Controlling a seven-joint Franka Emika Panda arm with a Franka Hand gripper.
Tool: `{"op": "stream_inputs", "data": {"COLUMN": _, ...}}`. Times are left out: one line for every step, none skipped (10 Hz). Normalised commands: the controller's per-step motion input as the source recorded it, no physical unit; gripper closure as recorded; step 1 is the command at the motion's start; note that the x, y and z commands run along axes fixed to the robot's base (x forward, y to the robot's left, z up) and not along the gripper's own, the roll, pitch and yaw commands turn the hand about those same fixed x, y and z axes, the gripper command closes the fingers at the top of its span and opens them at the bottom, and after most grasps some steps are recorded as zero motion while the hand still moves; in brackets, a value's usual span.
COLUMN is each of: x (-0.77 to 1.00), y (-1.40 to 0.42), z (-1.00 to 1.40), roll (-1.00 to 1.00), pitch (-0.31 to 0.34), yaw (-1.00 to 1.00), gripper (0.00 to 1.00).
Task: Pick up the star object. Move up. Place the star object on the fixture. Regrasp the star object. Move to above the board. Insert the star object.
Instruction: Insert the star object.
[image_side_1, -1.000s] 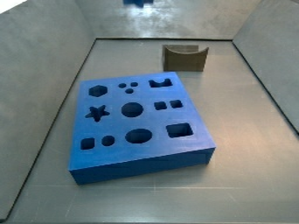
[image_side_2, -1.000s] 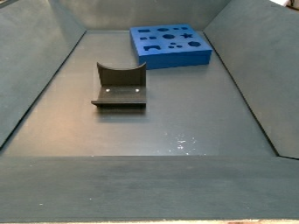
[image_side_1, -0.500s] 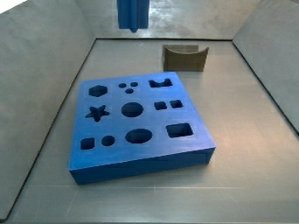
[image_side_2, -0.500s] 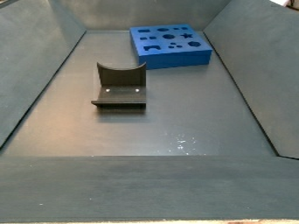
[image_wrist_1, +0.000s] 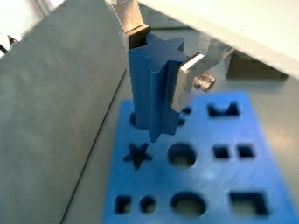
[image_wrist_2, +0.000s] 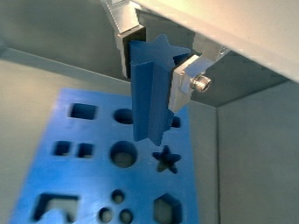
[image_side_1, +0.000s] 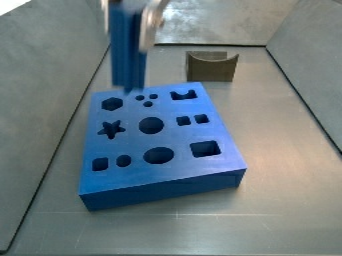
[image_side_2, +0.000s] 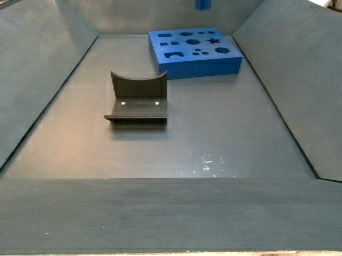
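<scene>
The star object is a long blue peg with a star-shaped end, hanging upright. My gripper is shut on it, with one silver finger on each side; both wrist views show this grip. Under the peg lies the board, a thick blue slab with shaped cutouts. Its star-shaped hole sits beside the peg's lower end. In a side view the star object is blurred above the board's far left part. The olive-brown fixture stands behind the board and holds nothing.
Grey sloping walls enclose the floor on all sides. In a side view the fixture stands mid-floor with the board far behind it. The board has round, square, oval and hexagon holes besides the star one.
The gripper with the star object has come down from the top edge of the side view and shifted left, over the board's far left part. Board and fixture have not moved.
</scene>
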Motion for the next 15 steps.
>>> {"op": "stream_inputs", "data": {"x": -0.16, "y": -0.05, "z": -0.01, "roll": 0.0, "pitch": -0.071, "yaw": 0.15, "gripper": 1.0}}
{"op": "stream_inputs", "data": {"x": 0.0, "y": 0.0, "z": -0.02, "roll": 0.0, "pitch": 0.0, "yaw": 0.0, "gripper": 1.0}}
{"op": "stream_inputs", "data": {"x": 0.0, "y": 0.06, "z": -0.37, "roll": 0.0, "pitch": 0.0, "yaw": 0.0, "gripper": 1.0}}
{"op": "stream_inputs", "data": {"x": -0.27, "y": 0.17, "z": -0.81, "roll": 0.0, "pitch": -0.131, "yaw": 0.18, "gripper": 1.0}}
{"op": "stream_inputs", "data": {"x": -0.12, "y": 0.15, "z": -0.48, "roll": 0.0, "pitch": -0.063, "yaw": 0.42, "gripper": 1.0}}
{"op": "stream_inputs", "data": {"x": -0.01, "y": 0.0, "z": -0.08, "roll": -0.18, "pitch": -0.063, "yaw": 0.03, "gripper": 1.0}}
{"op": "stream_inputs", "data": {"x": 0.0, "y": 0.0, "z": -0.25, "roll": 0.0, "pitch": 0.0, "yaw": 0.11, "gripper": 1.0}}
{"op": "stream_inputs", "data": {"x": -0.01, "y": 0.02, "z": -0.72, "roll": 0.19, "pitch": -0.029, "yaw": 0.37, "gripper": 1.0}}
{"op": "stream_inputs", "data": {"x": -0.12, "y": 0.0, "z": -0.5, "roll": 0.0, "pitch": -0.023, "yaw": 0.27, "gripper": 1.0}}
{"op": "stream_inputs", "data": {"x": -0.01, "y": 0.0, "z": 0.0, "roll": 0.0, "pitch": -0.011, "yaw": 0.0, "gripper": 1.0}}
{"op": "stream_inputs", "data": {"x": 0.0, "y": 0.0, "z": -0.05, "roll": 0.0, "pitch": 0.0, "yaw": 0.0, "gripper": 1.0}}
{"op": "stream_inputs", "data": {"x": -0.07, "y": 0.0, "z": -0.25, "roll": 0.0, "pitch": 0.0, "yaw": 0.0, "gripper": 1.0}}
{"op": "stream_inputs", "data": {"x": -0.25, "y": 0.0, "z": -0.37, "roll": 0.0, "pitch": -0.051, "yaw": 0.0, "gripper": 1.0}}
{"op": "stream_inputs", "data": {"x": -0.47, "y": 0.0, "z": -0.49, "roll": 0.04, "pitch": -0.123, "yaw": 0.0, "gripper": 1.0}}
{"op": "stream_inputs", "data": {"x": -0.17, "y": 0.0, "z": -0.04, "roll": 0.0, "pitch": 0.0, "yaw": 0.0, "gripper": 1.0}}
